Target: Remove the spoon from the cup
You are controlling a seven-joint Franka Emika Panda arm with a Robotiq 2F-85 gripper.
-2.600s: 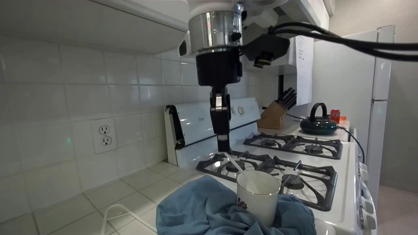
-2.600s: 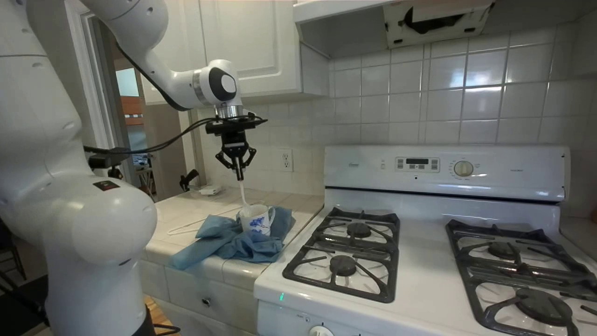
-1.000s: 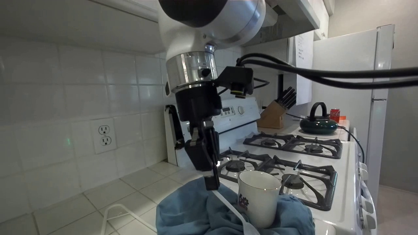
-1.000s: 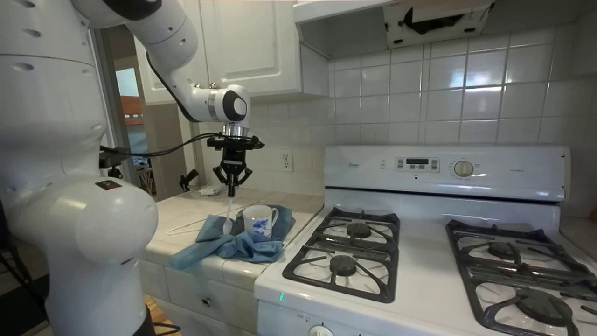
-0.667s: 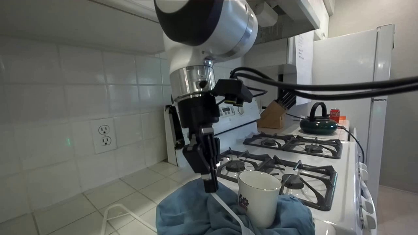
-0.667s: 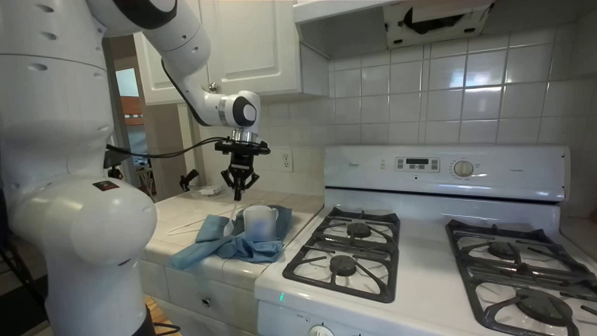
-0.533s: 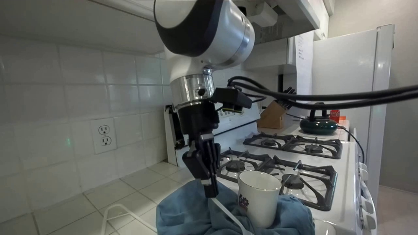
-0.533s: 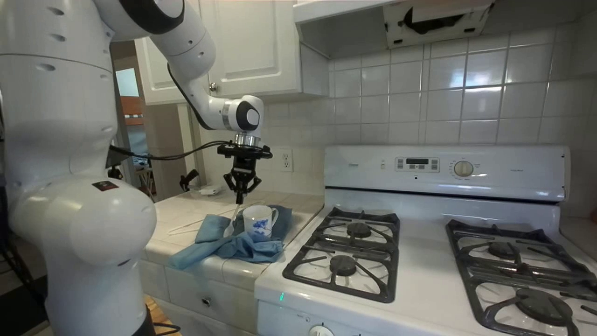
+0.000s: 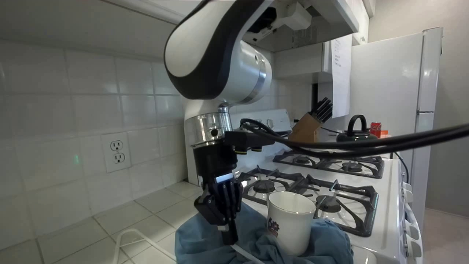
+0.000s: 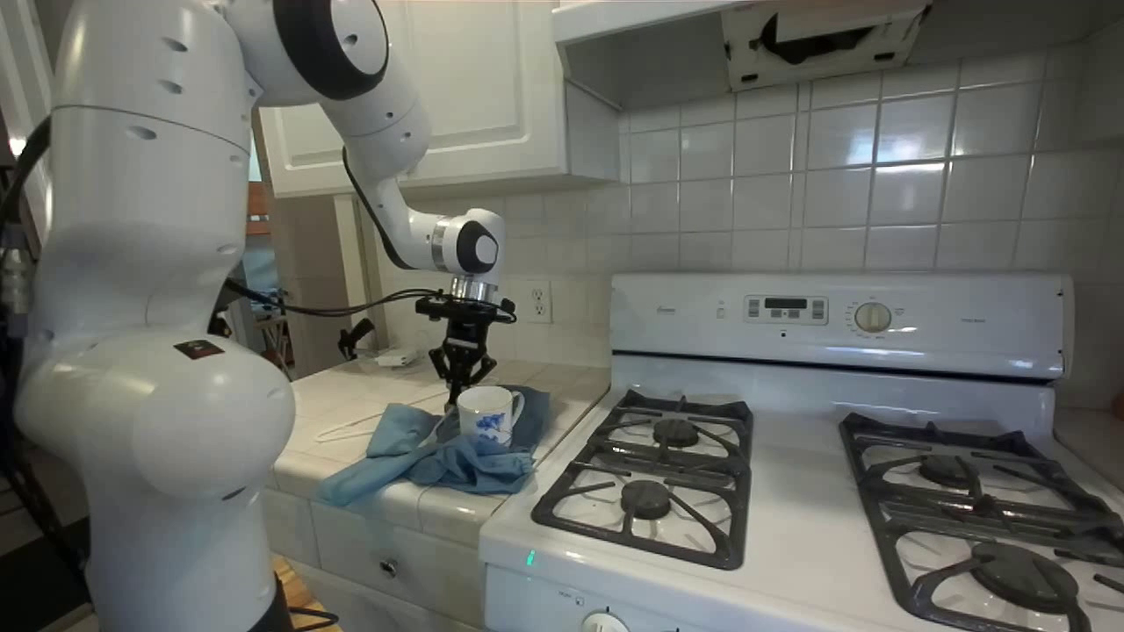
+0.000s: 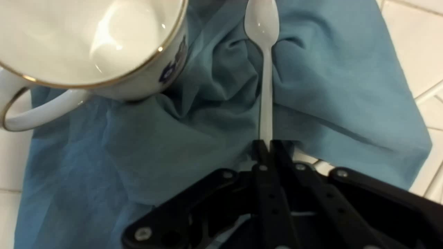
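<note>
The gripper (image 11: 267,145) is found closed, with the handle end of the spoon (image 11: 266,79) pinched between its fingertips. In the wrist view the spoon is located right of centre in the upper half of the frame; its handle is directed up from the fingertips, and its bowl is cut slightly by the top edge. The spoon is held outside the cup (image 11: 142,84), which is placed at the upper left of the same frame, well apart from the bowl. The cup is observed mouth up, with a gold-toned rim and a dark printed mark. It is set on a rumpled blue cloth (image 11: 155,148); whether the cloth is touched by the spoon cannot be determined. In both exterior views the gripper is seen pointed down, just left of the cup. A white stove (image 10: 790,456) is recorded at the right in an exterior view. A dark kettle (image 9: 355,136), a red can (image 9: 375,129) and a knife block (image 9: 305,128) are noted in the right half of an exterior view, the kettle being partly covered by black cables (image 9: 366,145).
</note>
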